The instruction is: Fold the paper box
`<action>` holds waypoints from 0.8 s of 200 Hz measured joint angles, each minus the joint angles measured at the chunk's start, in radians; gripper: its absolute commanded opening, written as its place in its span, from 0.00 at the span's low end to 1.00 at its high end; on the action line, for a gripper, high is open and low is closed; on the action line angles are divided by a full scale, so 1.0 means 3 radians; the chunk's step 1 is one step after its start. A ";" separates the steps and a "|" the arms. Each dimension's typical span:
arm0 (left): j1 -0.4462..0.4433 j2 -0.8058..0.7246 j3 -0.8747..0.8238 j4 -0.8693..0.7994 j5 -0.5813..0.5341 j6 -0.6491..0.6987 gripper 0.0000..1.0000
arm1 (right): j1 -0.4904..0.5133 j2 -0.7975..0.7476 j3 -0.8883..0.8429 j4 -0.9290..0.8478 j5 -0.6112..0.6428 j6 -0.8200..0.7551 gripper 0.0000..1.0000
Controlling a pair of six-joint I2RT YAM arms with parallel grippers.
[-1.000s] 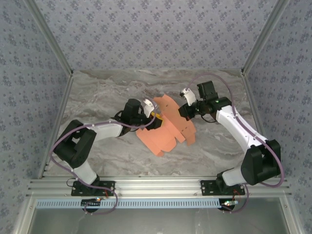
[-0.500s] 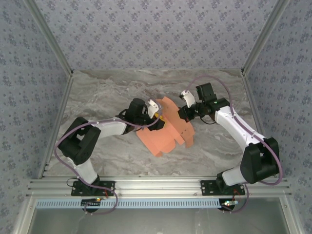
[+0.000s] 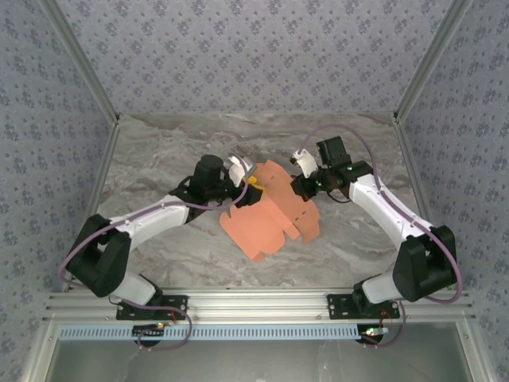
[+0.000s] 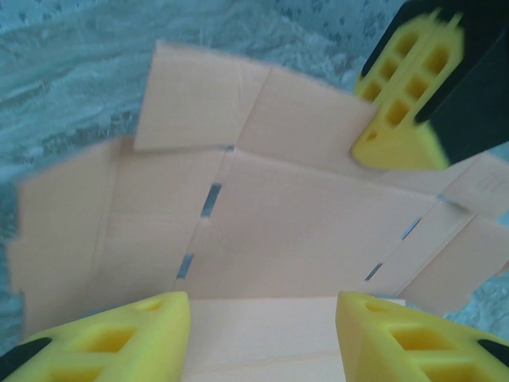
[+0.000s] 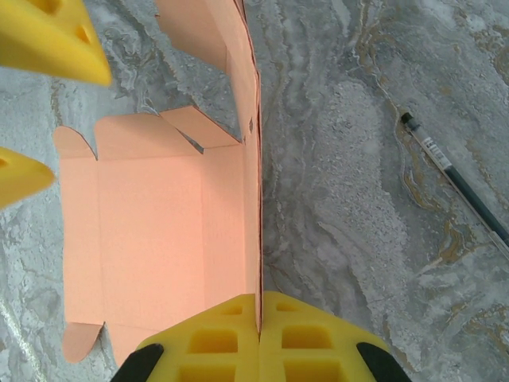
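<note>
The paper box (image 3: 270,213) is a salmon-orange die-cut sheet lying mid-table, partly folded, with one side panel (image 5: 253,159) standing upright. My right gripper (image 5: 259,302) is shut on the near edge of that upright panel; it sits at the sheet's right side (image 3: 301,185). My left gripper (image 4: 262,302) hovers well above the sheet's left part (image 3: 248,183), jaws apart, with a pale creased panel (image 4: 262,334) lying between its fingertips. In the left wrist view the creases and slots of the box (image 4: 302,231) show. The left gripper's yellow fingers (image 5: 48,40) appear at the top left of the right wrist view.
The marble table (image 3: 159,151) is ringed by patterned walls at the back and sides, with an aluminium rail (image 3: 254,302) along the front. A thin black rod (image 5: 457,181) lies on the table to the right of the box.
My left arm has stretched out, its elbow swinging left, and its gripper has shifted slightly back with jaws a little wider. The right gripper has barely moved, still holding the panel.
</note>
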 measured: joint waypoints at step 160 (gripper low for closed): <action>0.0267 0.0587 0.0777 -0.0164 0.0804 -0.0357 0.47 | 0.0109 -0.0011 0.0000 0.0006 -0.0098 -0.0058 0.00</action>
